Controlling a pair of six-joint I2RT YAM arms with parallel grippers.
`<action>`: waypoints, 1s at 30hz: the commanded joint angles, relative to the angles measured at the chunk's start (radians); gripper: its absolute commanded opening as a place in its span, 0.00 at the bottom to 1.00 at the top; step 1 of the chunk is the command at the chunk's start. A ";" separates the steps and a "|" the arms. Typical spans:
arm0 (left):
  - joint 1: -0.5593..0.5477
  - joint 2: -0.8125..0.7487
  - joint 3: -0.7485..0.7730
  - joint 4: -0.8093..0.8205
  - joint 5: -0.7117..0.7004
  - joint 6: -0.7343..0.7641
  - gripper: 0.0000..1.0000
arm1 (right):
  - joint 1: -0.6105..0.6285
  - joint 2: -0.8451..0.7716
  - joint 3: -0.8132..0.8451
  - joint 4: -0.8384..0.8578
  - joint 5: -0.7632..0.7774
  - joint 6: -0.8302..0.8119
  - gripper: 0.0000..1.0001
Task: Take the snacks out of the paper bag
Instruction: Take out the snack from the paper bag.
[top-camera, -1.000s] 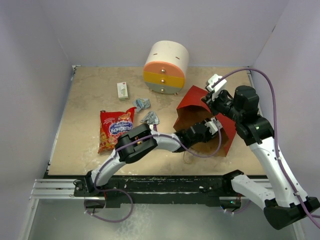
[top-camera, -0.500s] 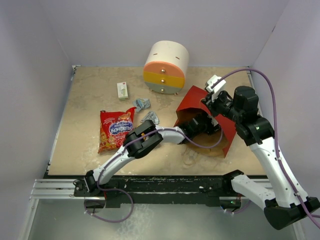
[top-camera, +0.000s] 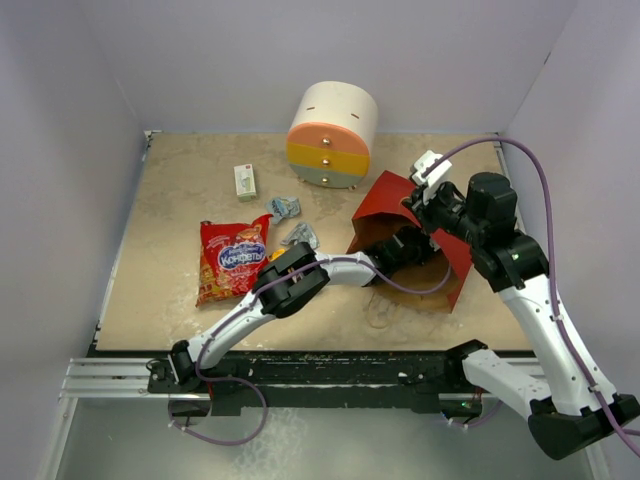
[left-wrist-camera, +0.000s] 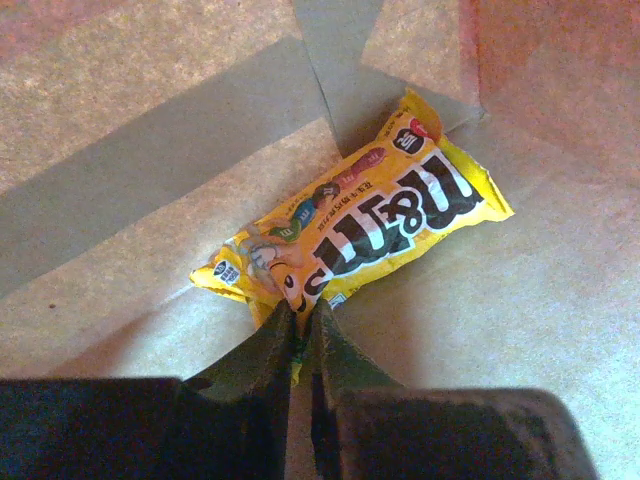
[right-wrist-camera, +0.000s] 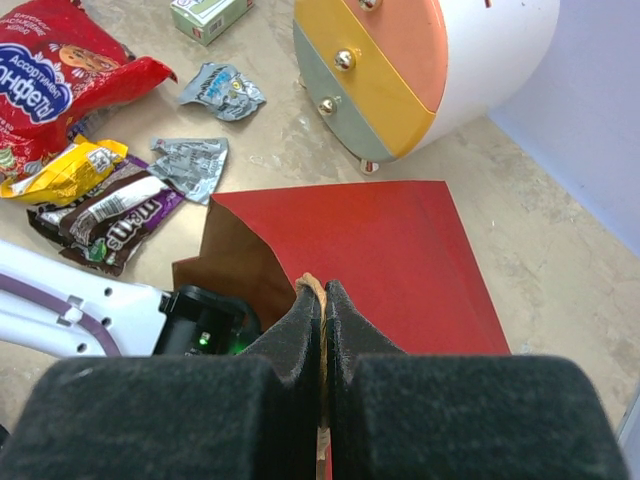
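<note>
Beige tabletop: paper bag lies on its side nr the right edge. L end effector is inside it, pinched on the edge of a yellow candy packet. R end effector is clamped on the bag handle. Red candy bag lies outside, toward the left edge.

A robotics lab cell: plain lilac walls box in a table edged by aluminium rail.

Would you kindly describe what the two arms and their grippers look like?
Both the left arm and right arm have white links joined by bulky black joints, each trailed by a thin purple cable. The left gripper and right gripper have dark, tapering fingers; the right's look matte black.
</note>
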 joint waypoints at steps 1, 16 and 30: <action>0.002 -0.047 -0.018 -0.031 0.012 0.018 0.11 | 0.003 -0.021 0.038 0.020 -0.010 0.008 0.00; -0.025 -0.505 -0.487 -0.217 0.075 -0.161 0.00 | 0.003 -0.040 -0.012 0.156 0.153 -0.006 0.00; -0.043 -1.061 -0.757 -0.602 0.037 -0.275 0.00 | 0.002 -0.058 -0.109 0.286 0.230 -0.042 0.00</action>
